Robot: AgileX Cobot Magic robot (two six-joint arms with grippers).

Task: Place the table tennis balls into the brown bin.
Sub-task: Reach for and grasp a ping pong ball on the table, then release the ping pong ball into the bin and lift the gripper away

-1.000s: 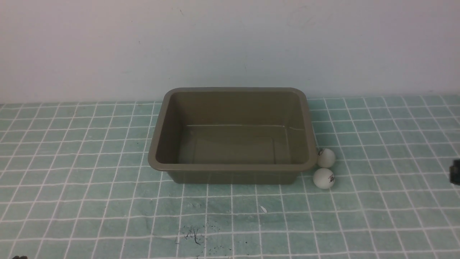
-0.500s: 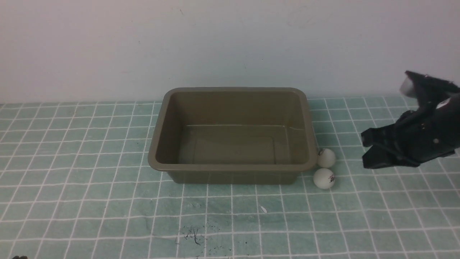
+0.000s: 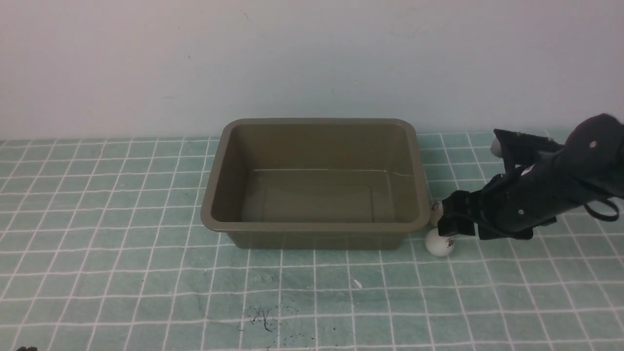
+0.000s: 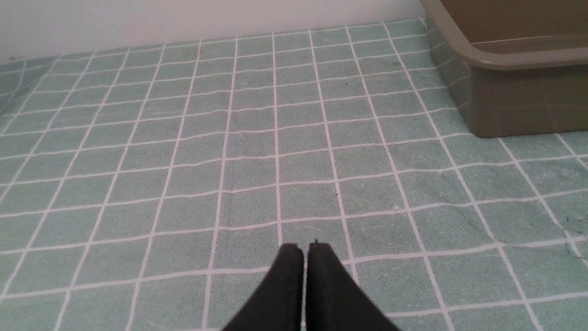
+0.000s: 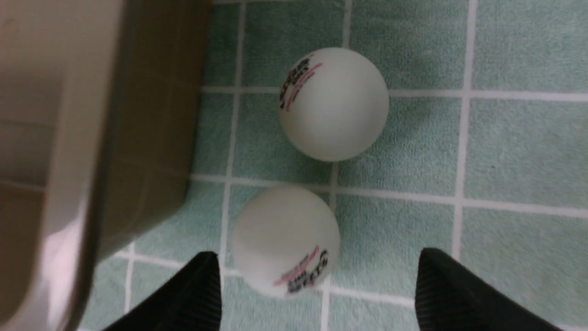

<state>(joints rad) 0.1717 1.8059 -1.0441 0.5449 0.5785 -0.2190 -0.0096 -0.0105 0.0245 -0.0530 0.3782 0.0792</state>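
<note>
Flanking bin's [image 3: 314,227] edge, balls [image 5: 334,104] apart, open tiles [image 4: 257,151] leftward

You're seeing a smooth olive-brown rectangular plastic bin [image 3: 314,235] showing a soft gloss along its rim; two round white plastic-looking balls [image 5: 334,105] [image 5: 286,241] are appearing smooth and matt; the green white-gridded tabletop [image 3: 146,273] is looking dull, slightly creased and scuffed.

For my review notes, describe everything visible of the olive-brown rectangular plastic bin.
The olive-brown rectangular plastic bin looks smooth and slightly glossy, with rounded corners, a flared rim and sloping walls. It stands upright, open side up, on the green mat with a white grid, near the pale wall. Its inside is empty. Two white balls lie beside its right side.
</note>
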